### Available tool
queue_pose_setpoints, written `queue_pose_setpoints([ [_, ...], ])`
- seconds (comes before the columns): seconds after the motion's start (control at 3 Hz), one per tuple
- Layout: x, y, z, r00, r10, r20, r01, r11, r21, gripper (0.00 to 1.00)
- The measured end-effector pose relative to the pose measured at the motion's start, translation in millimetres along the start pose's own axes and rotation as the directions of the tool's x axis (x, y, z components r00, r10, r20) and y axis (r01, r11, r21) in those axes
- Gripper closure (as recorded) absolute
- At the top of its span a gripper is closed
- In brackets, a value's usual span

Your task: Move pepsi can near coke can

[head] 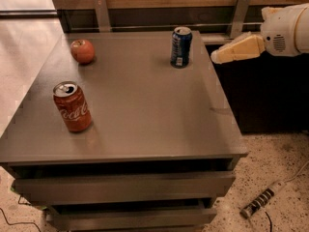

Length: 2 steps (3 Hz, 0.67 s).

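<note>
The pepsi can [180, 47], dark blue with a silver top, stands upright near the far right of the grey table [145, 115]. The coke can [72, 107], red with white script, stands upright near the front left. The two cans are far apart. My gripper [216, 57] comes in from the right edge of the view on a white arm, its cream fingers pointing left at about the height of the pepsi can, a short way to its right and not touching it. It holds nothing.
A red apple [82, 51] lies at the far left of the table. A wooden wall with metal brackets [240, 13] runs behind. A power strip [263, 197] lies on the speckled floor at the lower right. Drawers sit under the tabletop.
</note>
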State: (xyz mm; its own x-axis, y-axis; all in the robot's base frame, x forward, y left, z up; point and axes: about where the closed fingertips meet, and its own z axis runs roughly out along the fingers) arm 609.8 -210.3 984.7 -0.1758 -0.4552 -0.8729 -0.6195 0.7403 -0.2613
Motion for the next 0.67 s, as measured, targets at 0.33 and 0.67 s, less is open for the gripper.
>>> queue_pose_setpoints([
  [0.33,0,0,0,1.000,0.000,0.000,0.000,1.0000,0.000,0.00],
  [0.67,2,-6,21,0.999,0.026,0.024,-0.025,0.9994,-0.024,0.00],
])
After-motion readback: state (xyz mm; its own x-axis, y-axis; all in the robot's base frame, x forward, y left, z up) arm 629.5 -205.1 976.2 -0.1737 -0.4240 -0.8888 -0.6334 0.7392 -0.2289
